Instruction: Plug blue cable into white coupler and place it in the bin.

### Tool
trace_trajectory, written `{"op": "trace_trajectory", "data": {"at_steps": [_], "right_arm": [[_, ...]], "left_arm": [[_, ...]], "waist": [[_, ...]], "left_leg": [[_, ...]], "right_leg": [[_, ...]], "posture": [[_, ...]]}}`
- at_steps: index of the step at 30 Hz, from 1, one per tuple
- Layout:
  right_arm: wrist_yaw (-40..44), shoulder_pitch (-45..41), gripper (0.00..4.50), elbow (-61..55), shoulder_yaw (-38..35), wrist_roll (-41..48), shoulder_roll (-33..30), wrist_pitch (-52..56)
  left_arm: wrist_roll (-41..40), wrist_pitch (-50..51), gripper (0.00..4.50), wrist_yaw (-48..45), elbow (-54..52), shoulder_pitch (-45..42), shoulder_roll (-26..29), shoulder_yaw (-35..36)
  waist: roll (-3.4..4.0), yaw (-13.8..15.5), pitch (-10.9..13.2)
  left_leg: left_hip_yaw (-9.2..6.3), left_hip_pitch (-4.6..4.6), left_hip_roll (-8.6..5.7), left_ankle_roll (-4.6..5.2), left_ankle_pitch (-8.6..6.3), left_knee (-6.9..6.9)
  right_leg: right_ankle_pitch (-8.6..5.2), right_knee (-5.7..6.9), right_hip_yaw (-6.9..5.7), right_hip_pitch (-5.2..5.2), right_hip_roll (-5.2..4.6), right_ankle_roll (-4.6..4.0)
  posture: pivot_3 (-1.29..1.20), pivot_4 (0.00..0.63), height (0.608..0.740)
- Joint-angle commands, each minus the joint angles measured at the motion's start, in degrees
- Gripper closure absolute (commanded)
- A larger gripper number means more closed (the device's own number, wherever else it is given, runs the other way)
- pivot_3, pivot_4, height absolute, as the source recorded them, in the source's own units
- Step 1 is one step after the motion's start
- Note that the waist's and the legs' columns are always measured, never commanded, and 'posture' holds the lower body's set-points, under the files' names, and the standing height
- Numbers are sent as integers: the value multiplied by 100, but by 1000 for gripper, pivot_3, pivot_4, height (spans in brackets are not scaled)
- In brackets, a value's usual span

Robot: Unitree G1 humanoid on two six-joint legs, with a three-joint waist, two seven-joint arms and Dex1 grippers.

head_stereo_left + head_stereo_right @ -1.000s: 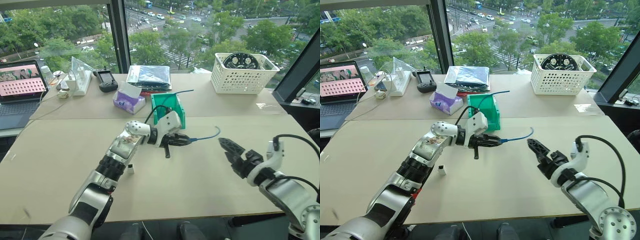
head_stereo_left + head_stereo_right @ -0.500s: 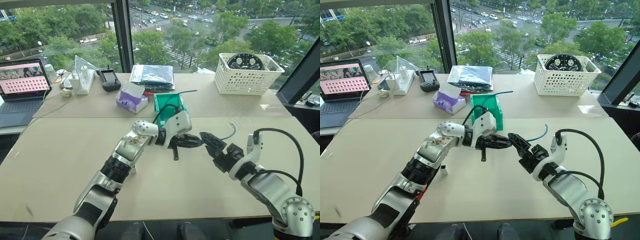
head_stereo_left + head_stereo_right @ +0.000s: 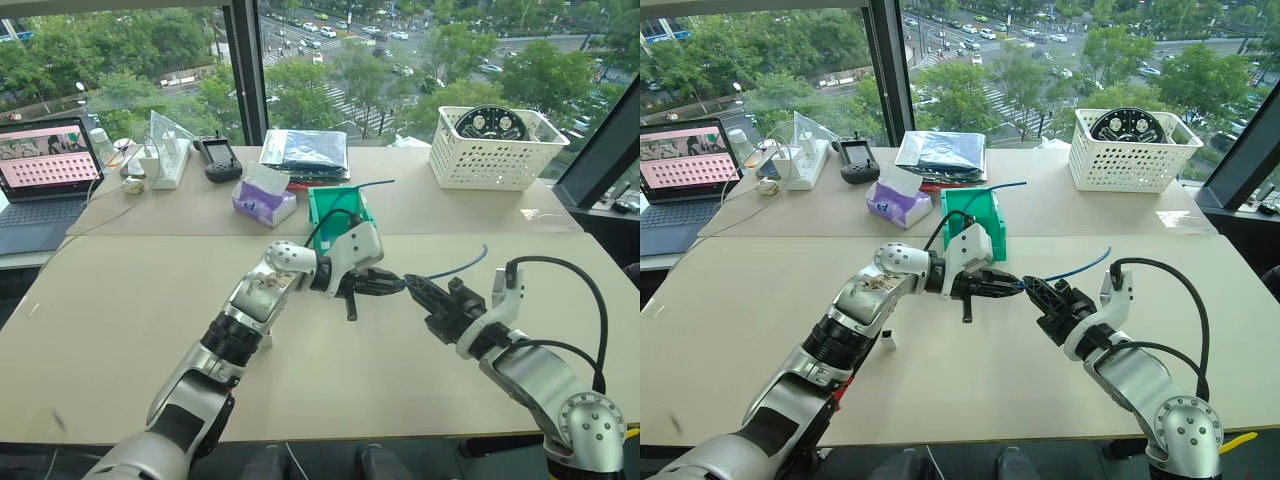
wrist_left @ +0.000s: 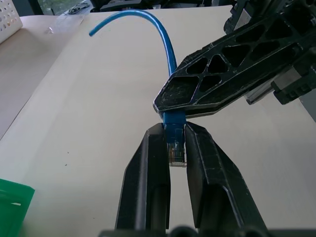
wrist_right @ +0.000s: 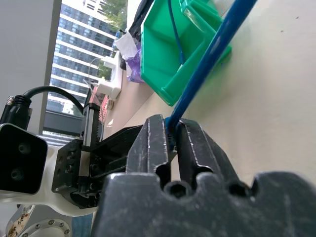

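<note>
Light-blue cable [image 3: 455, 268] between 2 black hands, left hand [image 3: 392, 285] and right hand [image 3: 418, 290]. Bright green bin [image 3: 338, 205] behind, white lattice basket [image 3: 495, 148] far right, purple tissue pack [image 3: 264, 203], beige tabletop [image 3: 110, 310].

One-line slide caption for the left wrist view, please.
Left tool shut on the blue cable at its clear plug, right tool clamped on the cable just beyond, above the table.

Near table [image 3: 120, 330]: open surface on both flanks of the arms, one small white block [image 3: 262, 340] beside the left forearm. Centre: left gripper [image 3: 398, 285] and right gripper [image 3: 412, 286] meet tip to tip, green bin [image 3: 335, 205] just behind. Far edge: tissue pack [image 3: 263, 203], white basket [image 3: 493, 150].
</note>
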Motion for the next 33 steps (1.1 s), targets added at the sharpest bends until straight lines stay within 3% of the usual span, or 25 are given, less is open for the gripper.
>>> {"op": "trace_trajectory", "data": {"at_steps": [1,2,7,10,17,23,28,33], "right_arm": [[140,-50,4500,-232,-57,131,-94,-134],[154,-70,4500,-210,-76,132,-109,-146],[236,-322,4500,54,-260,46,-206,-254],[418,-642,4500,453,-395,-42,-468,-181],[909,-1193,4500,1270,-304,-250,-798,166],[1234,-1628,4500,1702,-79,-460,-721,491],[1379,-1798,4500,1882,-21,-581,-686,698],[1445,-1901,4500,1991,-47,-673,-664,855]], "left_arm": [[-103,-80,3296,93,-40,-80,-66,144],[-139,-61,2748,107,-28,-94,-65,197],[-259,7,1031,160,-135,-136,134,497],[-413,189,118,190,-404,-112,616,984],[-1193,1023,118,305,-1400,432,1595,2103],[-1781,1373,118,239,-2437,2147,2433,3008],[-1844,795,118,281,-2908,3533,2527,3400],[-1761,299,118,873,-3052,4256,2124,3484]], "waist": [[0,0,0],[0,0,0],[0,-21,0],[0,-42,1],[1,-35,1],[2,-76,1],[1,0,2],[1,28,2]], "left_leg": [[0,0,0,0,0,0],[0,0,0,0,0,0],[0,2,1,0,0,0],[1,3,2,0,0,1],[3,5,3,2,-1,-3],[5,8,10,6,-3,-7],[6,7,9,5,-3,-4],[8,8,10,4,-3,-1]], "right_leg": [[0,0,0,0,0,0],[0,0,0,0,0,0],[0,1,0,0,1,0],[0,3,0,-1,3,0],[1,4,1,-3,1,-5],[1,6,2,-6,1,-9],[2,4,0,-3,-7,-11],[3,1,-2,0,-11,-13]], "posture": [[0,150,740],[0,150,740],[0,150,740],[0,150,740],[0,150,740],[0,150,740],[0,150,740],[0,150,740]]}}
